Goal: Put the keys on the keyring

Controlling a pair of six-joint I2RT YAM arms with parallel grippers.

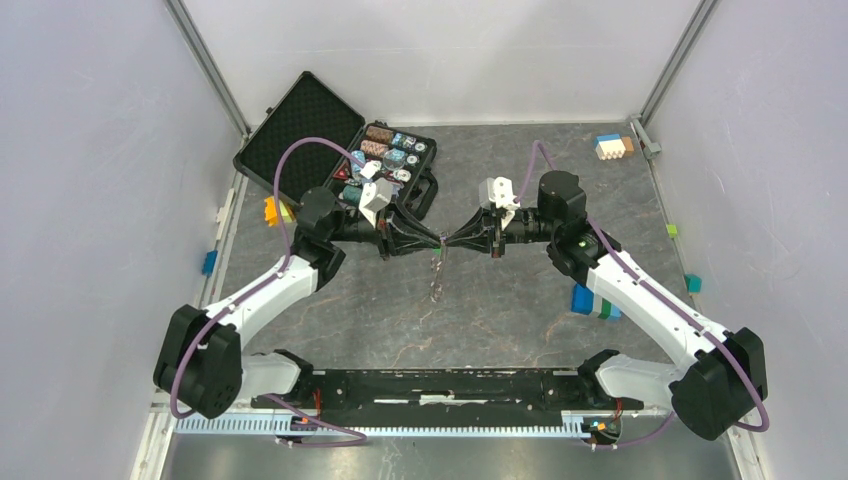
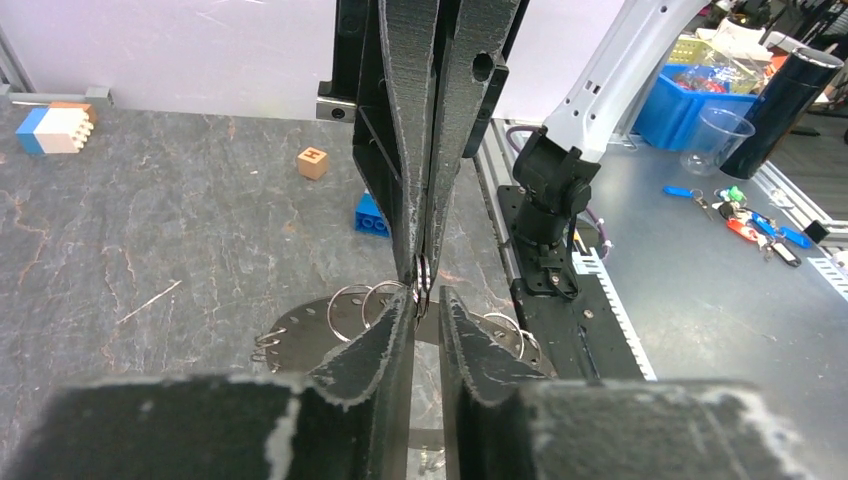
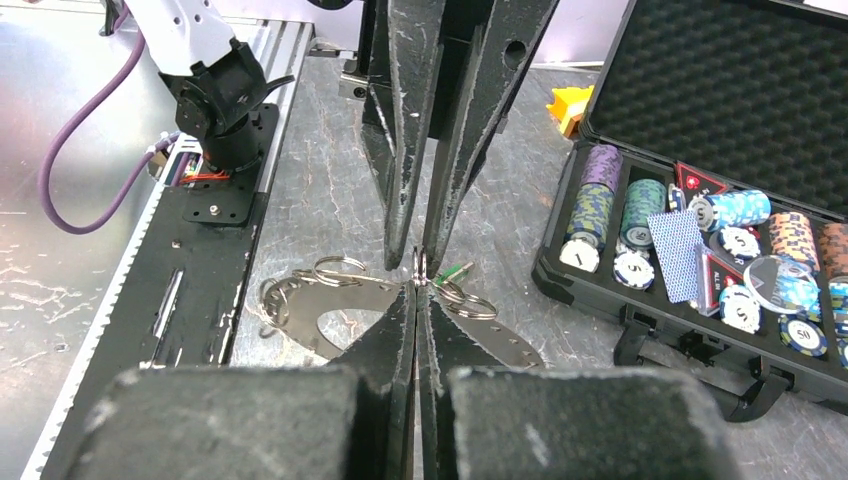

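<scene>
Above the table, between case and blue block: left gripper closing and right gripper clamped tip-to-tip on keyring, green key below. Threading step, apparently; next needs prying coil apart.

Small metal keyring held upright, edge-on, above the tabletop. Green-headed key just beside it, pointing away. Flat grey plate carrying more split rings lying below, partly hidden.

Both grippers meet tip to tip mid-table; the open poker chip case crowds the far-left side, blue blocks sit right.
</scene>
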